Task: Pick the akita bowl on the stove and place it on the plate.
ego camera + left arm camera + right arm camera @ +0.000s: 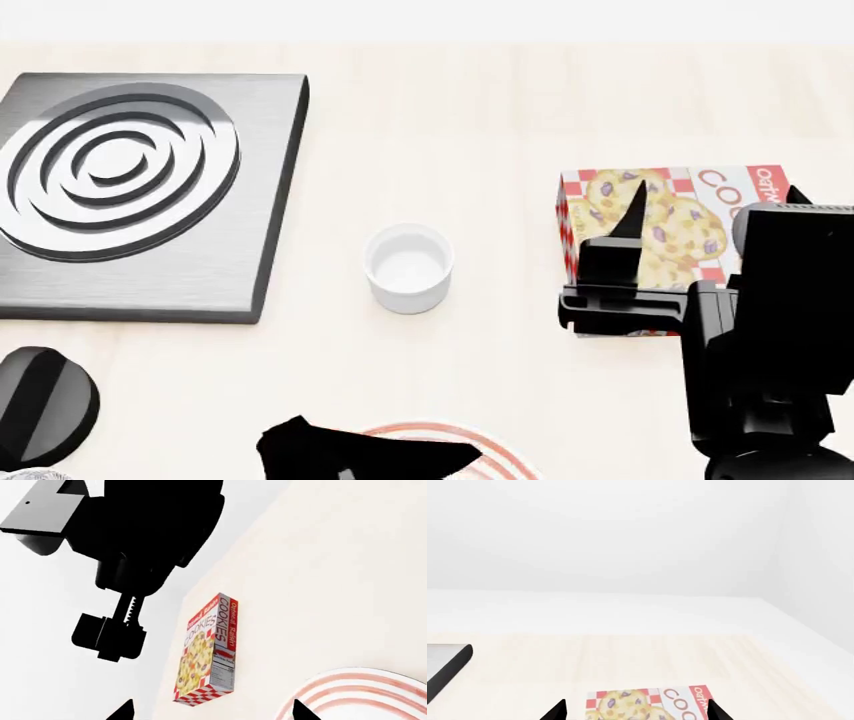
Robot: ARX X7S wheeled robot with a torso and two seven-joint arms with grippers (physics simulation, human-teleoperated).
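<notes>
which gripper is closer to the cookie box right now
Right. The right gripper hangs directly over the cookie box, its fingertips framing the box in the right wrist view. The left gripper sits over the plate at the near table edge, well apart from the box.

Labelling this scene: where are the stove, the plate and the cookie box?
stove [200,270]: head view, bare grey slab below the rings.
plate [373,690]: left wrist view, red-ringed rim.
cookie box [203,652]: left wrist view, front face.

Dark grey stove [147,270] with black rings; plain white cup [408,267]; red-ringed white plate [373,695]; red-checked cookie box [667,225]; pale wood table [507,130].
</notes>
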